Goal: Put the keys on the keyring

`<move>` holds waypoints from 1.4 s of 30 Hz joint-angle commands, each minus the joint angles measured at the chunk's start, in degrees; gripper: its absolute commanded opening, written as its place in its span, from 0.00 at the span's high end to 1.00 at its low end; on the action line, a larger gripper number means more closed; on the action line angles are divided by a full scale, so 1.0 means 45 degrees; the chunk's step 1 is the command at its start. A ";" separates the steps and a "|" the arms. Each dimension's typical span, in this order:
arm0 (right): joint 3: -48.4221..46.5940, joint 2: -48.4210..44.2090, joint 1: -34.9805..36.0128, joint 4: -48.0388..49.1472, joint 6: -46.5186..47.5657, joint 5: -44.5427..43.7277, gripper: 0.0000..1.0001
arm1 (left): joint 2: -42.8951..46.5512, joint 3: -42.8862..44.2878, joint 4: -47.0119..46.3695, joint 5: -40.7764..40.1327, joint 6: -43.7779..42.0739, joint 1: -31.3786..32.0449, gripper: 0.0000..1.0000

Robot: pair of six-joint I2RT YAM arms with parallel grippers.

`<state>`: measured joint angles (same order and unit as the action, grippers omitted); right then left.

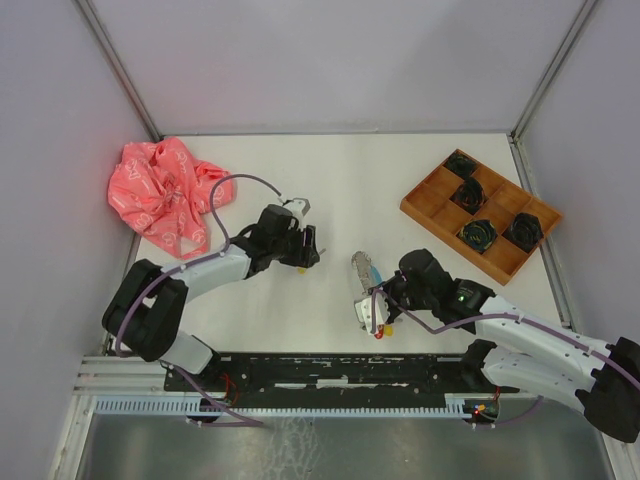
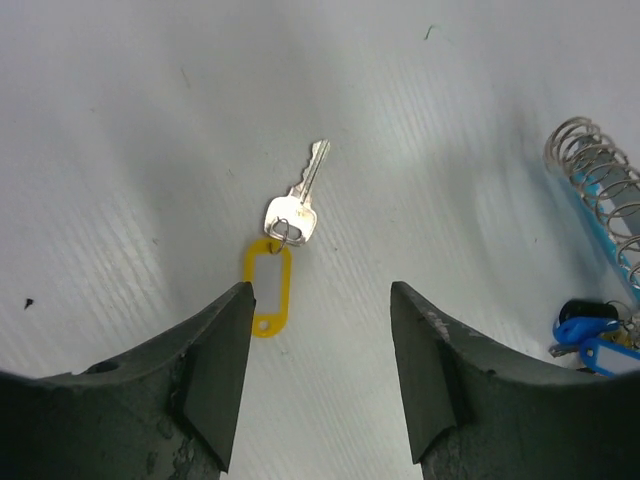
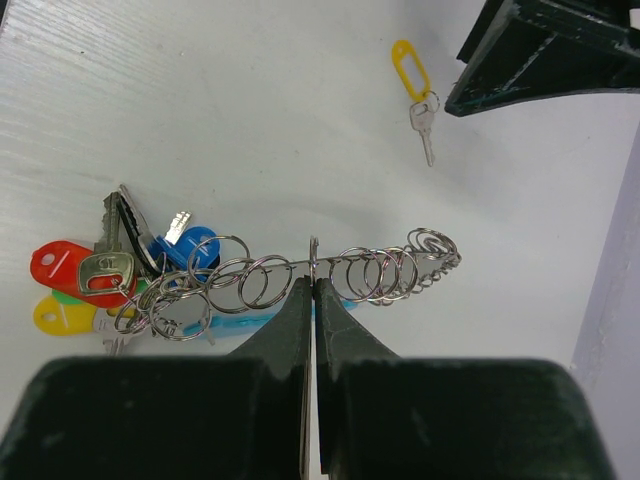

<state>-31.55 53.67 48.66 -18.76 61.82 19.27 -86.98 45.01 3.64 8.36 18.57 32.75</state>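
Left gripper spread wide, hovering above the loose silver key with yellow tag; key lies flat on the white table, neither finger touching it; right gripper pressed together, pinching the wire of the spiral keyring about mid-length; bunch of keys with red, yellow and blue tags sits at one end of the keyring; loose key well apart from the keyring; pink bag back left, wooden tray back right.
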 commanded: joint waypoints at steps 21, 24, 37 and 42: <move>-0.0050 -0.0267 0.0162 0.0374 -0.0113 -0.0063 0.99 | -0.0084 -0.3165 -0.7591 -0.1093 -0.3643 0.0279 0.62; -0.0076 -0.0257 0.0162 0.0399 -0.0131 -0.0077 0.99 | -0.0322 -0.2862 -0.7275 -0.1058 -0.3743 0.0282 0.63; -0.0032 -0.0174 0.0182 0.0488 -0.0237 -0.0180 0.99 | -0.1067 -0.2265 -0.6908 -0.0947 -0.3953 0.0475 0.70; 0.0005 -0.0188 0.0182 0.0506 -0.0281 -0.0241 0.99 | -0.1218 -0.2247 -0.6693 -0.1128 -0.3894 0.0495 0.72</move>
<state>-31.46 53.30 49.15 -18.92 61.30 18.90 -92.05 33.28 -25.80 4.51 3.97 34.63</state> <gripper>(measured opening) 0.015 0.287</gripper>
